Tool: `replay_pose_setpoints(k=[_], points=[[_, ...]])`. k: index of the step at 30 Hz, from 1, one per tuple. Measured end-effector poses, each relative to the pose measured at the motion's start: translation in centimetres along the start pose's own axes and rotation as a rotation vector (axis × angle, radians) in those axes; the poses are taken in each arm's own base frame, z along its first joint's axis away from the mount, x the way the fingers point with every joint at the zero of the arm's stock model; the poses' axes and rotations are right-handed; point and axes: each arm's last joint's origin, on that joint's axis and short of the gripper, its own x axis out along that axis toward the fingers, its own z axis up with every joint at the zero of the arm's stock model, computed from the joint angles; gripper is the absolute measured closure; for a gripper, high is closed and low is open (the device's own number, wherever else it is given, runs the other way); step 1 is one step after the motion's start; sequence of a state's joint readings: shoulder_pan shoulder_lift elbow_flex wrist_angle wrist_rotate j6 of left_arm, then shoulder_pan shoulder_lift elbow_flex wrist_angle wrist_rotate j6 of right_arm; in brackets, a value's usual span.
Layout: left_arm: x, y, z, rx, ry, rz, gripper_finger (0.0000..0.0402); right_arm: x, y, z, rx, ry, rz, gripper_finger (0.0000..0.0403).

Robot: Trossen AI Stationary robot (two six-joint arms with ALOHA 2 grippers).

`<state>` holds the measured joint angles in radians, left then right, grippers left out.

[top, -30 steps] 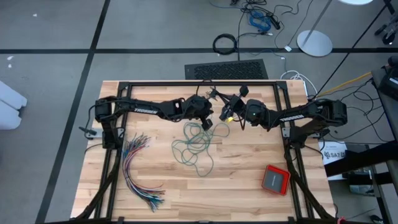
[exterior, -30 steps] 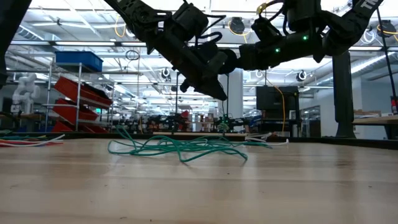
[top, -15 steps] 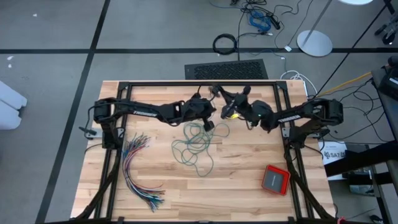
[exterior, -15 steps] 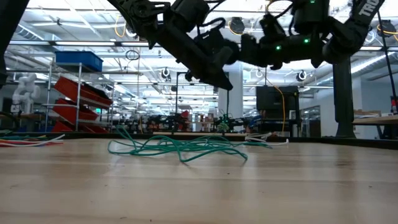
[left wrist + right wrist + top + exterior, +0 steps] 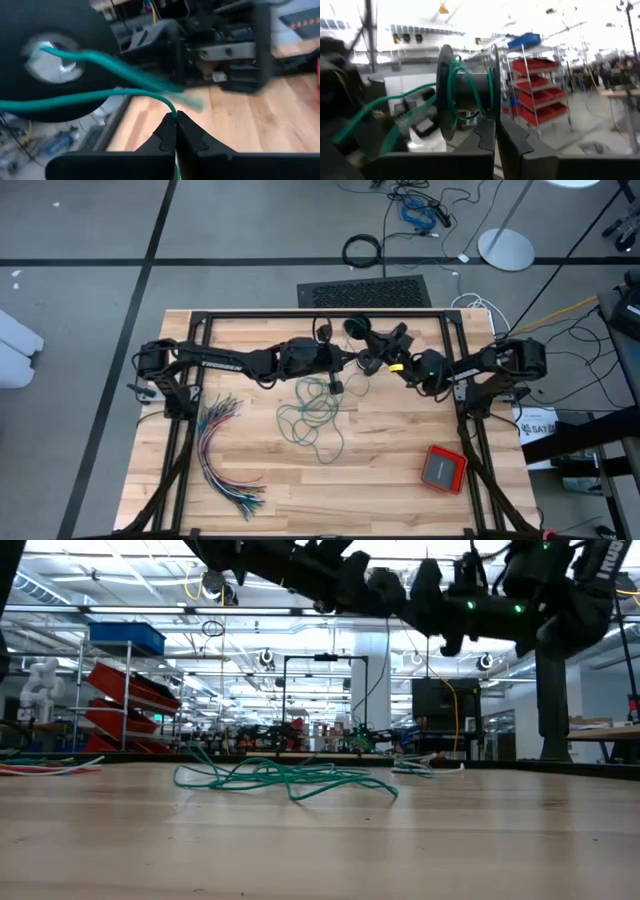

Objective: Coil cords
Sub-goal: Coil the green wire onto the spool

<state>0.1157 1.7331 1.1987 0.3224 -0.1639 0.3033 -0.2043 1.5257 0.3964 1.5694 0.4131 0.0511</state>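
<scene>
We see both arms have risen since a second ago: the left gripper (image 5: 350,360) and right gripper (image 5: 368,361) now meet higher and slightly farther right, nearly leaving the low view's top, above the teal-green cord (image 5: 312,415).

Low view: both arms were cut off by the top edge; which dark mass was which arm could not be told there.

Left wrist view: the teal-green cord (image 5: 107,93) ran out at the left edge, a stretch near centre smeared by blur. The black spool (image 5: 52,60) was cropped at top and left.

High view: where the cord met the grippers at upper centre was too small to make out. A coiled black cord could be picked out on the floor beyond the table.
</scene>
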Motion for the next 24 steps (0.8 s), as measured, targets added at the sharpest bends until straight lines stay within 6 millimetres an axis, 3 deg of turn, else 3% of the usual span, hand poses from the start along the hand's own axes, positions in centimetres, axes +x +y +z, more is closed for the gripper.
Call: replay_pose_setpoints(k=[4,8,16,24], points=[[0.6,0.4,-0.5,0.02,-0.004,0.034,0.0402,1.3,1.6,0.9,-0.046,-0.055,0.043,0.0403],[0.6,0.8,-0.8,0.017,0.003,0.048,0.0402,1.2,2.4,1.0,-0.074,-0.059,0.073,0.0403],[0.6,2.0,-2.7,-0.071,0.06,0.066,0.0402,0.5,3.0,0.8,-0.08,-0.042,0.074,0.0403],[0.5,1.1,-3.3,-0.079,0.142,0.039,0.0402,0.5,3.0,0.8,-0.08,-0.042,0.075,0.0403]])
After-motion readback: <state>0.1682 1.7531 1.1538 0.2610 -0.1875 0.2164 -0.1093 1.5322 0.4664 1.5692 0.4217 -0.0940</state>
